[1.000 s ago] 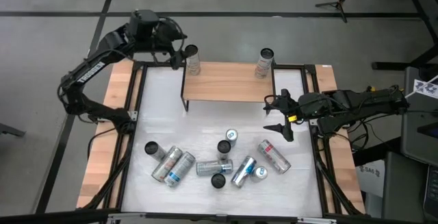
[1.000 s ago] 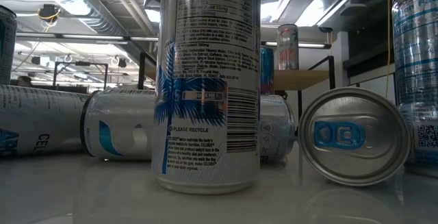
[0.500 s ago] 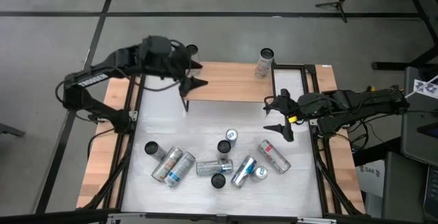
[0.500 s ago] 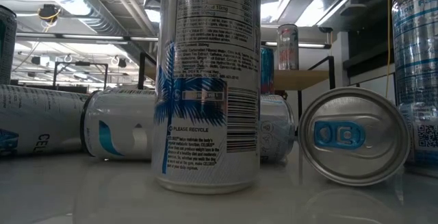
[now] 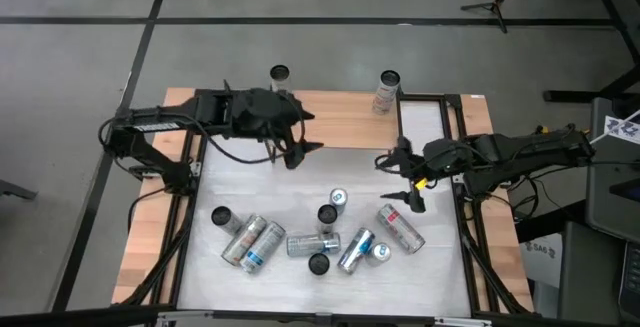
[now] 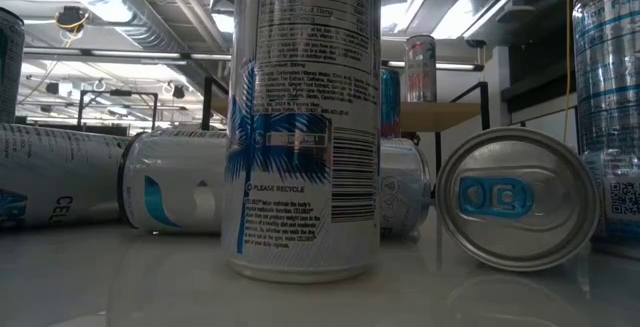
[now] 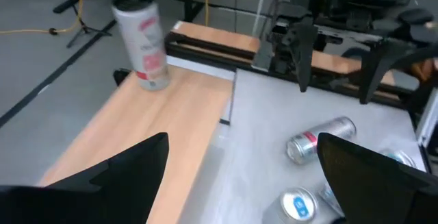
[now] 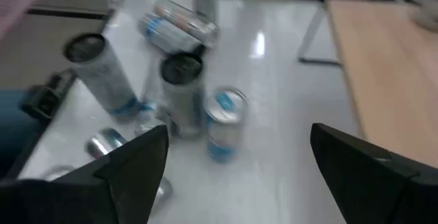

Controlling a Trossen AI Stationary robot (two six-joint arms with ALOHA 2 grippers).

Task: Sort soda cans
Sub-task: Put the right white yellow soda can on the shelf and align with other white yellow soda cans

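Observation:
Several slim silver soda cans (image 5: 318,237) stand or lie in a cluster on the white table near its front. One can (image 5: 279,75) stands on the wooden shelf's (image 5: 345,122) far left corner. A red-marked can (image 5: 387,91) stands at the shelf's far right. My left gripper (image 5: 305,135) hangs open over the shelf's near left part, holding nothing. My right gripper (image 5: 392,179) is open above the table, right of the cluster, over a lying red-marked can (image 5: 400,228). In the right wrist view, upright cans (image 8: 183,90) show ahead of the fingers.
The shelf is raised on black legs (image 6: 437,167) at the table's far side. Black frame rails (image 5: 195,167) run along the left and right table edges. Bare white table lies between the shelf and the cluster. In the low view, an upright can (image 6: 305,117) fills the foreground.
My left gripper has swung away from the can on the shelf's far left corner, toward the table's right and near side, sinking a little and staying open. The can stays upright on the shelf. My right gripper has rolled somewhat and edged toward the cluster, still open.

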